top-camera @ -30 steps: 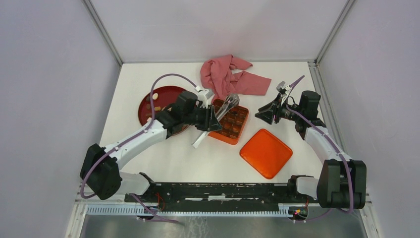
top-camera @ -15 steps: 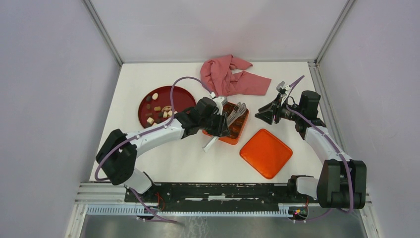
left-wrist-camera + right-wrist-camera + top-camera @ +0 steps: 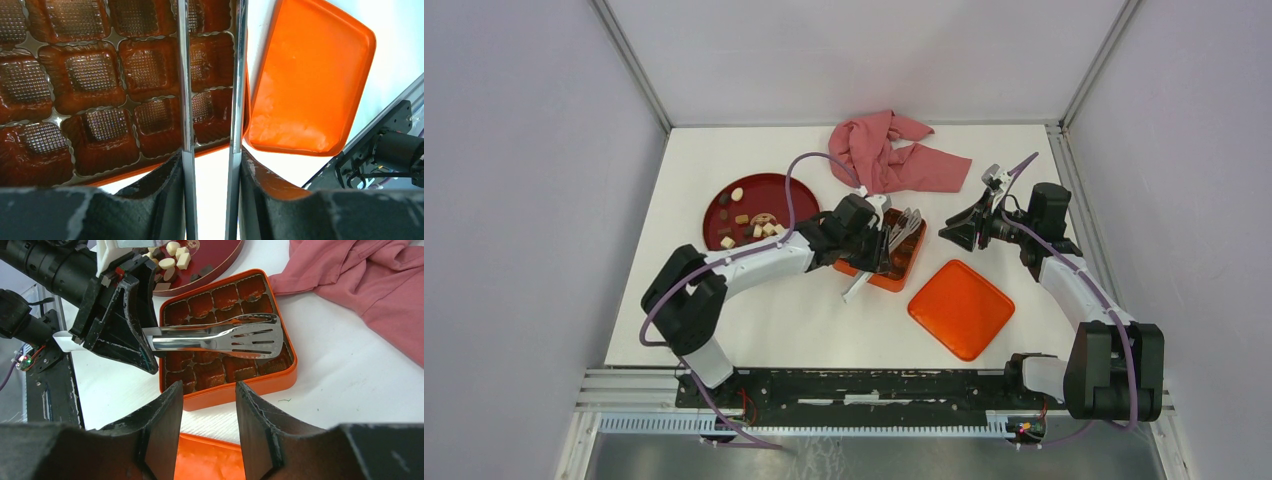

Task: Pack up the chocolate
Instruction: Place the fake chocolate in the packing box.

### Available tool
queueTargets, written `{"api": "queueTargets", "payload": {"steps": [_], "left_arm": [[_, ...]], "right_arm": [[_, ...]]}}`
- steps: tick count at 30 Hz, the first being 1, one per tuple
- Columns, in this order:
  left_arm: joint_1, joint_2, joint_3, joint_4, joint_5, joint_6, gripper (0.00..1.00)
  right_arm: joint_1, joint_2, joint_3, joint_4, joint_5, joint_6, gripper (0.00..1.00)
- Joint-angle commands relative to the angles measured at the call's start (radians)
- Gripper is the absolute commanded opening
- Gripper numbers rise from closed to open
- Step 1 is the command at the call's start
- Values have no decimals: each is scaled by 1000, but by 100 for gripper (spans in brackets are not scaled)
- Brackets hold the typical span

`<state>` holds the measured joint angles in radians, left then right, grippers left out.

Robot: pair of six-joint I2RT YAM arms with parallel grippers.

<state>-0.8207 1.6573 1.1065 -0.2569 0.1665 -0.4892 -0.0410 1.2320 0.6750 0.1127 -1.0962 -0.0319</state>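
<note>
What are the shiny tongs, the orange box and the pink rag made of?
The tongs look like polished metal, probably steel: they are mirror-bright with sharp reflections. The orange box could be painted tin or glossy plastic; it is hard to tell. Its brown inner tray looks like thin moulded plastic, shiny and ribbed. The pink rag is soft cloth: matte and crumpled into folds.

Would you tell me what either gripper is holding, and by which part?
The left gripper clamps the metal tongs across both arms, about mid-length; the right gripper holds nothing.
</note>
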Motion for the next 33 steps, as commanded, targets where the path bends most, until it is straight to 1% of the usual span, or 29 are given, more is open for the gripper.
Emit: {"api": "queueTargets", "payload": {"steps": [1,7,15,22,33], "left_arm": [[-8,21,64,16,-9,44,5],[-15,53,102,-14,-26,55,16],[-18,74,122,-35,-46,61,27],[-21,89,140,-54,-59,63,32],[-24,93,158,-65,-62,63,37]], "right_arm": [[0,-5,43,13,3,-16,49],[-1,-5,43,13,2,-16,49],[0,-6,43,13,1,-16,49],[0,-6,43,13,-1,-16,49],[0,-8,43,13,-2,-16,49]]}}
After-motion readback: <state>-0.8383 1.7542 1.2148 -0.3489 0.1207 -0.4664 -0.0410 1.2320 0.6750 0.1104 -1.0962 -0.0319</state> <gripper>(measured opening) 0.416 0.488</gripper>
